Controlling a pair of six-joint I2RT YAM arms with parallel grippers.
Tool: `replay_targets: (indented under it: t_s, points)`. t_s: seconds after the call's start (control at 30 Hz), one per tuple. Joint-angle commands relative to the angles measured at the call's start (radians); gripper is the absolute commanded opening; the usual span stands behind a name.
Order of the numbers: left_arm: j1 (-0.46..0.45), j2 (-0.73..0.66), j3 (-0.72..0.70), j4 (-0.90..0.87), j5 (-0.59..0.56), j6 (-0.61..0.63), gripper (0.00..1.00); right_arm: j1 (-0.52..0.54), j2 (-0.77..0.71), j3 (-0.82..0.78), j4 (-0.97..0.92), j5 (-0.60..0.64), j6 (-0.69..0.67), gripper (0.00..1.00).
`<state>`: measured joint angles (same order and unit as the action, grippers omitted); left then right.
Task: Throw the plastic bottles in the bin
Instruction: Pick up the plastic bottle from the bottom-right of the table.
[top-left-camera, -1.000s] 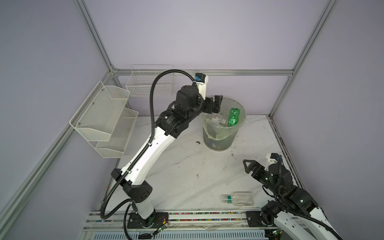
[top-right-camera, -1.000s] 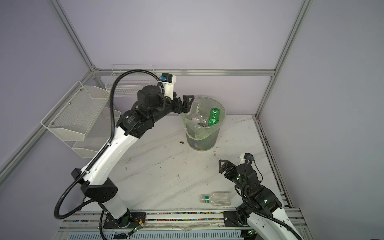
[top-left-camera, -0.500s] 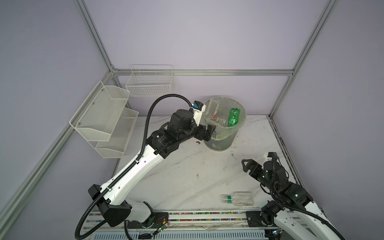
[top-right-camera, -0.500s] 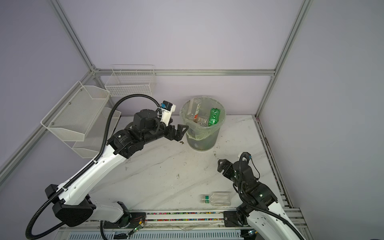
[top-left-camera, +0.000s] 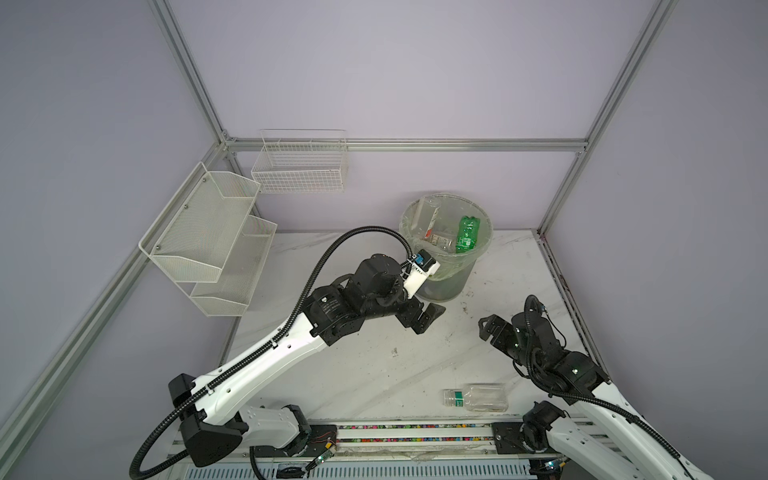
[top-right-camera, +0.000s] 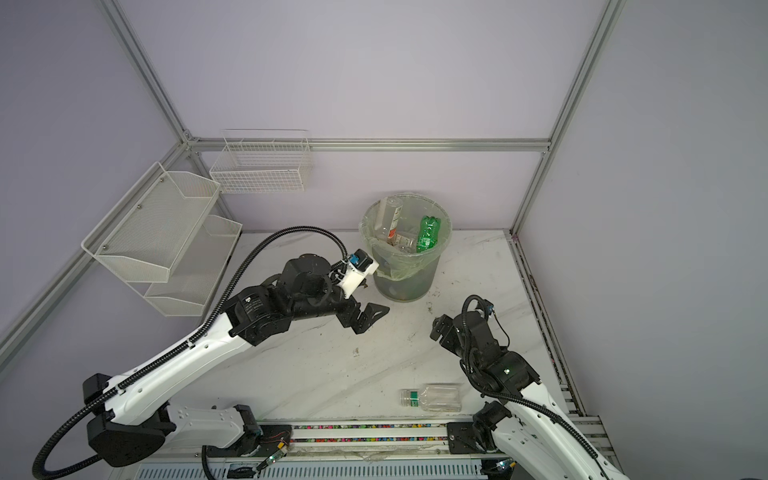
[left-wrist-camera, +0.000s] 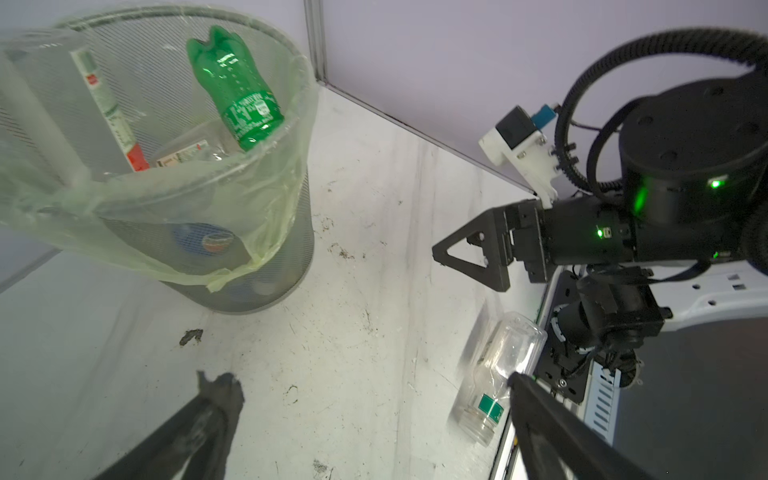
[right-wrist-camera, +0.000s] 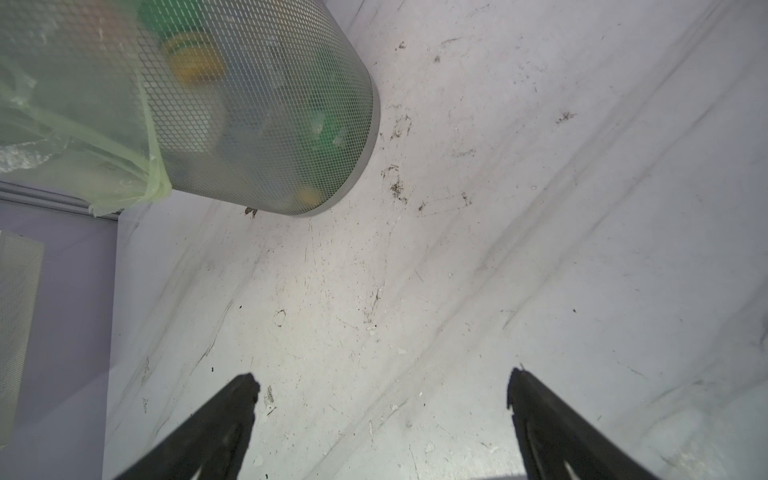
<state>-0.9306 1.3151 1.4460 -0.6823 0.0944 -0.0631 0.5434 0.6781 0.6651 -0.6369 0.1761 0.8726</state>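
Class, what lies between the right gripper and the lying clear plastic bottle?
Only bare white tabletop separates right gripper from clear plastic bottle, in both top views.

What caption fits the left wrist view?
Open left pincer over table; green bottle in bin; clear bottle lies outside.

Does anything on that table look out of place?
One clear bottle lies on its side at the front of the table, outside the bin; the others visible are inside it.
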Motion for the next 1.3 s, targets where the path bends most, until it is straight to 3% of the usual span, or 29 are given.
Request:
replay_targets:
  t_s: [0.0,0.43,0.7,0.87,1.0,1.27]
  points:
    - [-0.043,0.032,-0.066,-0.006,0.066,0.082,1.0,-0.002,0.003,0.028,0.015,0.042,0.023,0.97]
    - [-0.171,0.16,-0.134,0.065,0.051,0.055,1.0,-0.007,0.13,0.033,0.055,0.084,-0.029,0.97]
    - [-0.277,0.245,-0.125,0.097,0.058,0.051,1.0,-0.062,0.226,0.044,0.097,0.088,-0.078,0.97]
    - [-0.32,0.305,-0.125,0.142,0.049,0.037,1.0,-0.144,0.283,0.035,0.166,-0.007,-0.127,0.97]
    - [-0.373,0.37,-0.111,0.167,-0.012,0.022,1.0,-0.27,0.31,0.009,0.226,-0.141,-0.186,0.97]
    - [-0.433,0.488,-0.089,0.197,-0.114,0.008,1.0,-0.428,0.259,0.004,0.235,-0.265,-0.234,0.97]
